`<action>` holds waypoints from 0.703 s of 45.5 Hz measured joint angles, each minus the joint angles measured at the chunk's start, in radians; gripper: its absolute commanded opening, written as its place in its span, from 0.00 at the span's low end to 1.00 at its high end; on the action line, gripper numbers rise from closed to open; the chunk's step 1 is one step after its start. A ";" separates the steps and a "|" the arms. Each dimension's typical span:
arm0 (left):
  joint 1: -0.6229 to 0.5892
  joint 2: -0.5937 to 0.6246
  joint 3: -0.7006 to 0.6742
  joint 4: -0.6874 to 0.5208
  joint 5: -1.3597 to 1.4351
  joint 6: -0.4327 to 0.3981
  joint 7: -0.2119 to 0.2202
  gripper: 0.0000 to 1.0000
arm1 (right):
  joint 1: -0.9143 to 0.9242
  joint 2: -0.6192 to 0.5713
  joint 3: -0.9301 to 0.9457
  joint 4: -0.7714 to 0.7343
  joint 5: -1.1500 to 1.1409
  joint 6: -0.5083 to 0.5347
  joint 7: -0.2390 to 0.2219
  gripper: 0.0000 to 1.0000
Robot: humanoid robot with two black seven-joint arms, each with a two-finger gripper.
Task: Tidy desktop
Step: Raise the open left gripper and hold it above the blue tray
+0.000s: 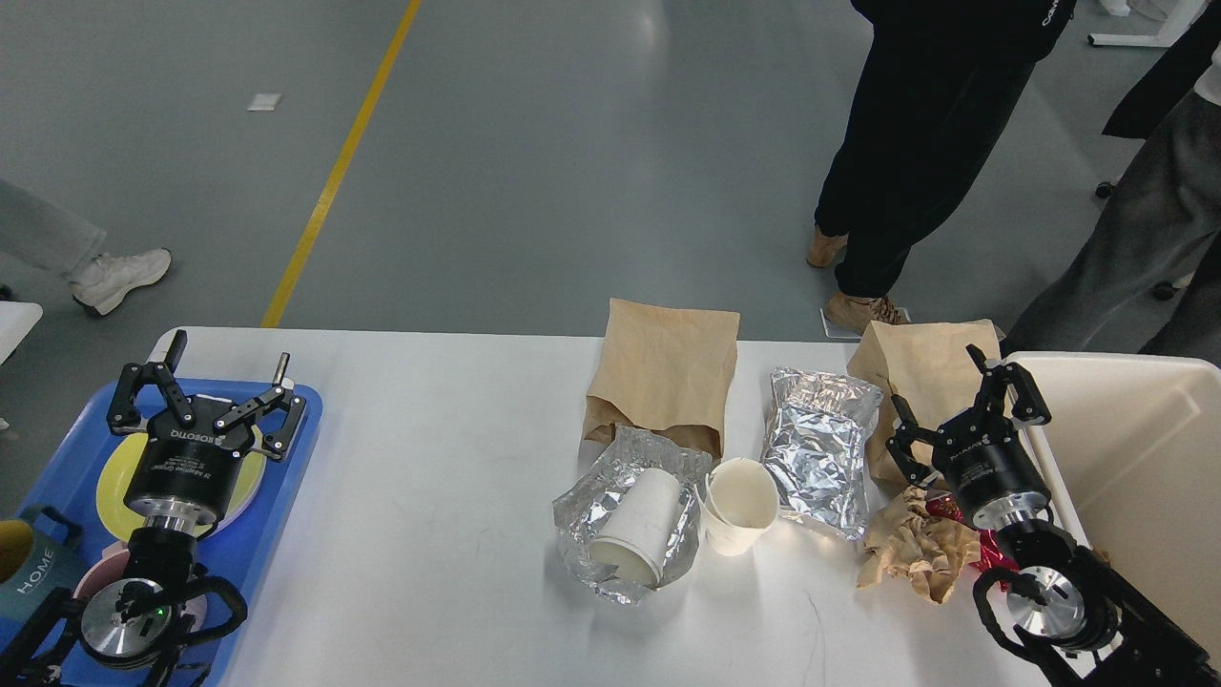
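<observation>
Desktop (pixel 429 477) smooth, white (rounded corners), bearing crinkled foil (pixel 820 448).

White table (pixel 429 496), rounded corners, faint dark scratches near the front. Left end: blue plastic tray (pixel 286 477) lying flat on it. Centre back: brown paper bag (pixel 663 367), lying flat. Just in front, touching it: crumpled foil bag (pixel 582 515) with a white paper cup (pixel 637 525) on its side inside. Beside that, an upright white paper cup (pixel 739 506). Right of it, a flat foil pouch (pixel 820 448). Second brown paper bag (pixel 916 367) at the right rear; crumpled brown paper (pixel 906 549) in front of it. Cream bin (pixel 1145 448) at the right end.
</observation>
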 measured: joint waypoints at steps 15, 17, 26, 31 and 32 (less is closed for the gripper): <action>-0.110 0.006 0.004 0.060 0.012 -0.006 -0.005 0.96 | 0.000 0.000 0.000 0.000 0.000 0.000 0.000 1.00; -0.114 0.006 0.011 0.085 0.015 -0.016 -0.002 0.96 | 0.000 0.000 0.000 0.000 0.000 0.000 0.000 1.00; -0.112 -0.011 0.061 0.237 0.057 -0.090 -0.009 0.96 | 0.000 0.000 0.000 0.000 0.000 0.000 0.000 1.00; -0.120 -0.028 0.073 0.278 0.070 -0.128 -0.015 0.96 | 0.001 0.000 0.000 0.000 0.000 0.000 0.000 1.00; -0.122 -0.030 0.075 0.280 0.071 -0.131 -0.014 0.96 | 0.001 0.000 0.000 0.000 0.000 0.000 0.000 1.00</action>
